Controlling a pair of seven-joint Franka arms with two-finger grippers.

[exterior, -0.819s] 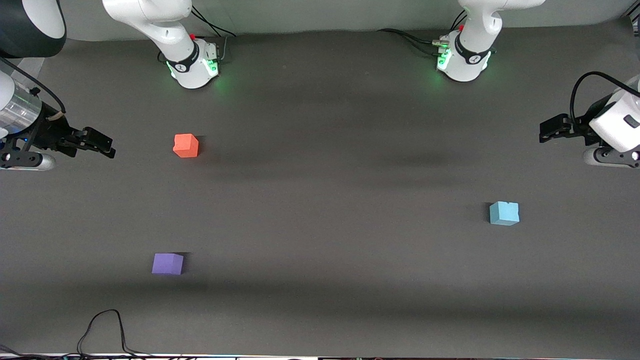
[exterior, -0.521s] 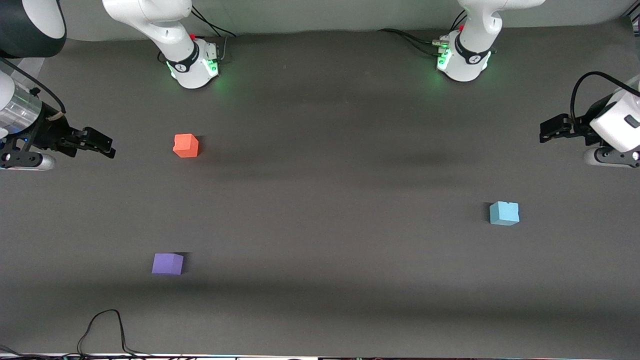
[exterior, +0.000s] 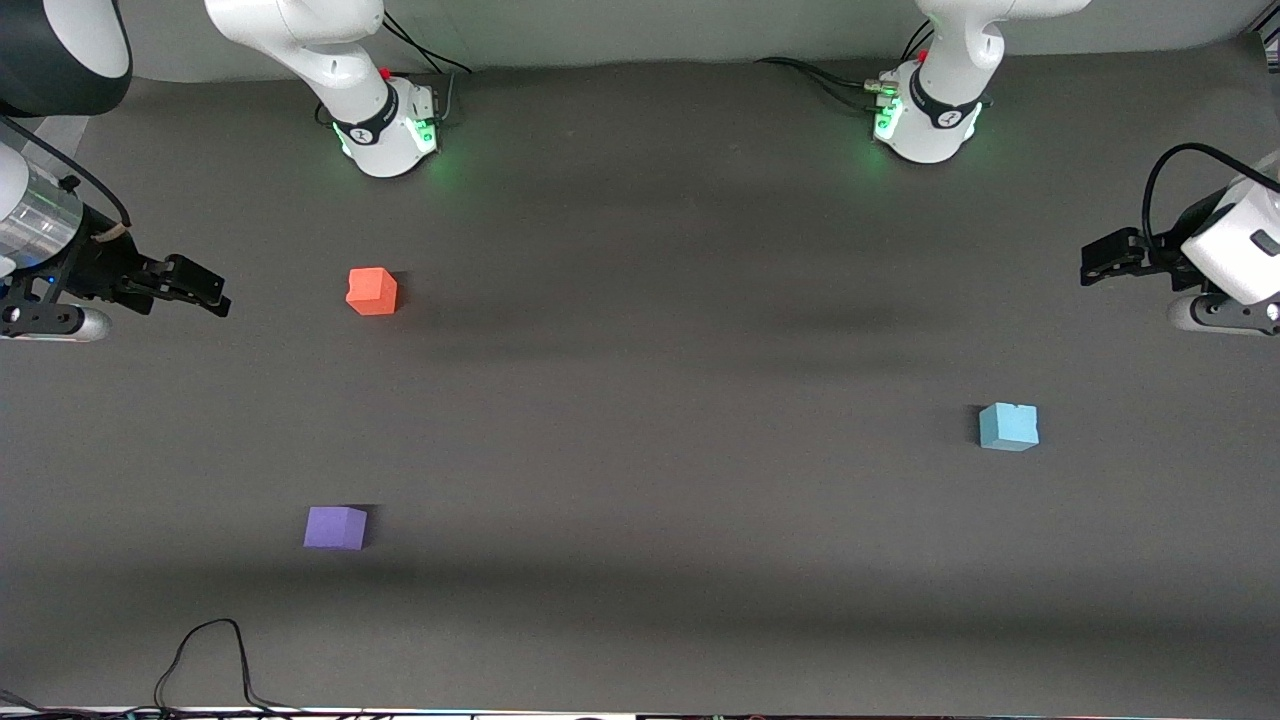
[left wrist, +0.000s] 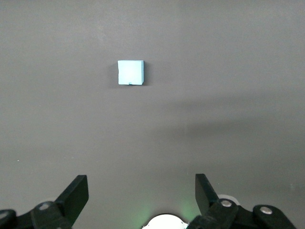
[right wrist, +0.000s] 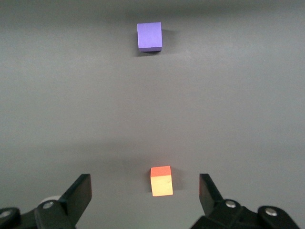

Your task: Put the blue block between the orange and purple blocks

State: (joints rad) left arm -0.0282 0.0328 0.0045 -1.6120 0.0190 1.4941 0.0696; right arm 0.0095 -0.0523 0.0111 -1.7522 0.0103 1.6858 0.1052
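A sky-blue foam cube, the blue block (exterior: pixel 1008 427), sits alone on the dark table (exterior: pixel 640 400) toward the left arm's end, its notched top edge visible in the left wrist view (left wrist: pixel 130 72). It lies ahead of and below the left gripper (exterior: pixel 1100 260), well apart from it, with nothing touching it.

That gripper hangs in the air at its end of the table, fingers (left wrist: pixel 76 195) spread as wide as they go and holding nothing. Its camera has the cube squarely in sight, which fits an arm poised to descend on the block nearest to it.

The orange block (exterior: pixel 372 291) and the purple block (exterior: pixel 335 527) rest toward the right arm's end, the purple one nearer the front camera, with a wide bare strip of table between them. In all likelihood that gap is where the blue cube must go; as things lie, it is well apart from both, so the job appears to be at its very start.

The right gripper (exterior: pixel 200 290) hangs high above the table, well apart from the orange block, which shows between its fingers in the right wrist view (right wrist: pixel 161 181), the purple cube (right wrist: pixel 149 36) well ahead of it. Its jaws also stand fully apart, empty. This arm waits, probably kept off to the side so the landing gap stays free.
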